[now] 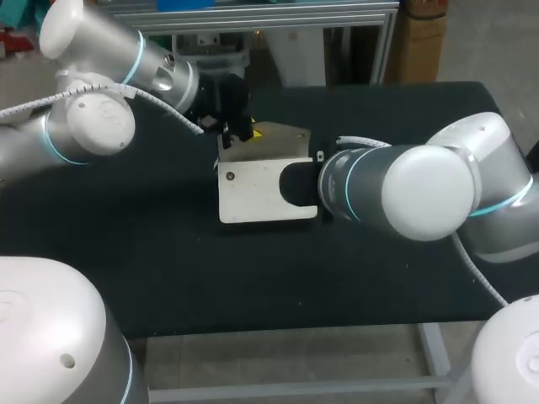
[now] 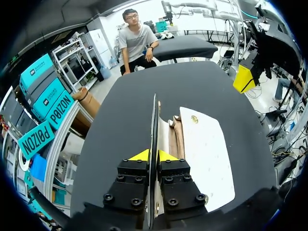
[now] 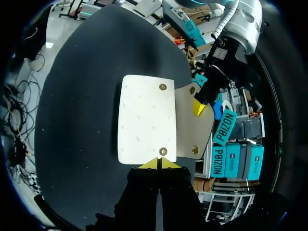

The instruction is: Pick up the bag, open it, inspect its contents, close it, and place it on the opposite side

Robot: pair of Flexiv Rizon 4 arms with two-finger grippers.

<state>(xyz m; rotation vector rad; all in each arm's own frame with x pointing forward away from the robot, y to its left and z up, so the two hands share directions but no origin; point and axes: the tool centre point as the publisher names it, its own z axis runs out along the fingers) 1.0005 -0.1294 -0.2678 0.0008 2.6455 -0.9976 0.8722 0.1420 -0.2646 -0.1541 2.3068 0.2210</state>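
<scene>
Spanning the head view is a black table, with both arms reaching in to its middle. The right arm comes in from the right edge and lies low over the tabletop. The left arm comes in from the far left corner.

A cream bag lies flat at the middle of the tabletop, somewhat nearer the far edge than the near one. Its pale front panel faces up. Its flap, tan on the inside, is lifted off the panel along the bag's far side.

The left gripper is clenched on the flap. The flap runs edge-on between the two yellow tips, and both fingers press against it from either side. The right gripper is at the bag's right edge. Its tips are pinched together on the rim of the front panel, touching it just beside a corner snap.

A second snap sits at the panel's other corner on the flap side, and two matching ones show on the inside of the flap.
</scene>
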